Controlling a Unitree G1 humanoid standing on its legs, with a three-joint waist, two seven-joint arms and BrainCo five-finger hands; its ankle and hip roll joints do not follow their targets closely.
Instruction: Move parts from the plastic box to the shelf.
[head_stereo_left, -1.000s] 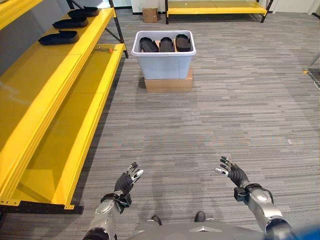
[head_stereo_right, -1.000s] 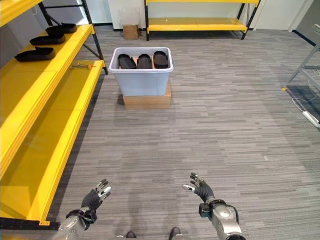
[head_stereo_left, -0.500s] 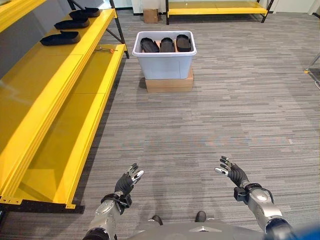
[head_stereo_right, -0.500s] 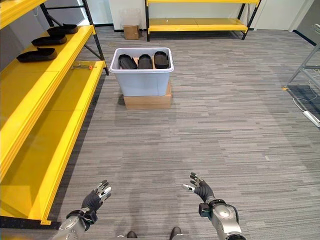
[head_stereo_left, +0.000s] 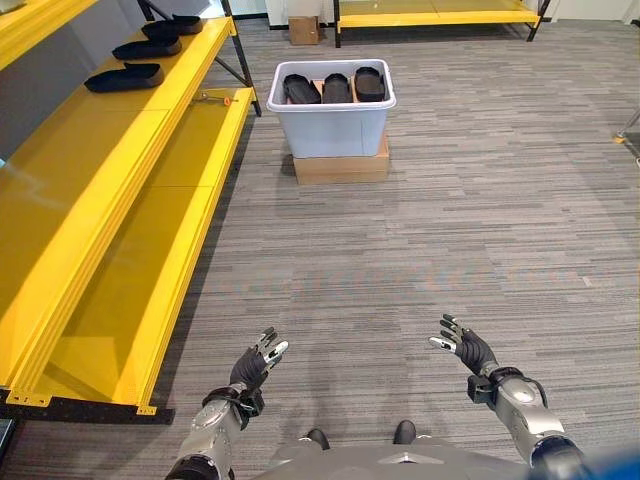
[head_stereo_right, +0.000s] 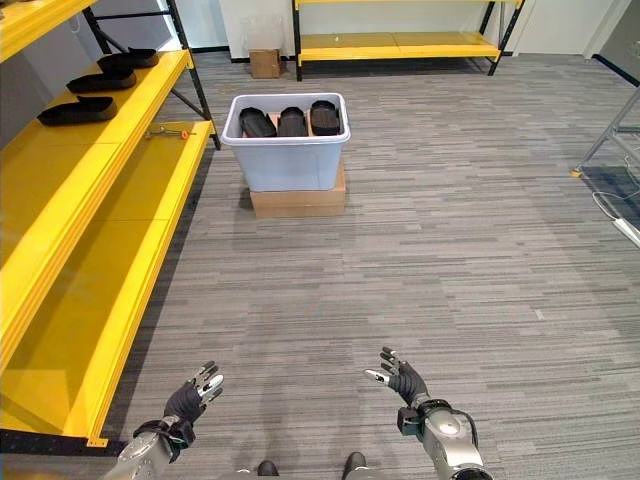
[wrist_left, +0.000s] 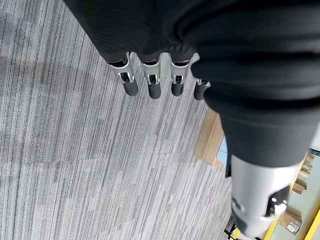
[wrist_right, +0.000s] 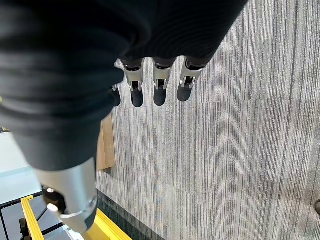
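Plastic box (head_stereo_left: 331, 125) w/ black parts (head_stereo_left: 336, 88) sits well ahead on cardboard box, roughly centred btwn left hand (head_stereo_left: 254, 362) & right hand (head_stereo_left: 463, 346); both relaxed, empty; shelf (head_stereo_left: 150, 130) to left.

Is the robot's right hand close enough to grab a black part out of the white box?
Probably not yet. The right hand hangs open over bare carpet near the robot, while the plastic box with the black parts stands far ahead. Nothing blocks the way.
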